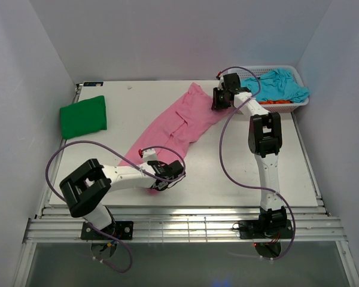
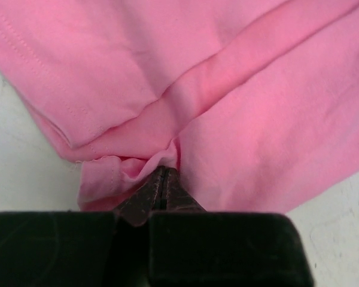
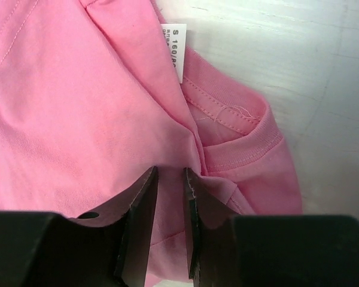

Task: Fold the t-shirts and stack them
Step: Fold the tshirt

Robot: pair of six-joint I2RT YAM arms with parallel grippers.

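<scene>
**Pink shirt held at its near end**

At the near part of the bench, the left jaws are shut tight on the pink shirt. A small bunch of cloth is pinched at their tips, at the shirt's near edge. More pink folds are spread out past them. This end of the shirt is found close to the front of the bench, a little left of the middle.

From there the pink shirt is laid out in a long slanted strip, going away and to the right. It is doubled over along its length and is rumpled, not flat.

Further back on the left, a green shirt is seen, folded into a neat pad. It is set near the left edge of the bench, well apart from the pink shirt.

At the far end of the pink strip, the right jaws are set narrow, and the pink cloth between them is not yet gripped. The jaws are just beside the collar. A white label is seen a bit past it.

Farthest away, at the back right corner, a white basket is placed. A turquoise shirt is heaped in it and is draped partly over its rim. A bit of an orange shirt is seen under it.
</scene>
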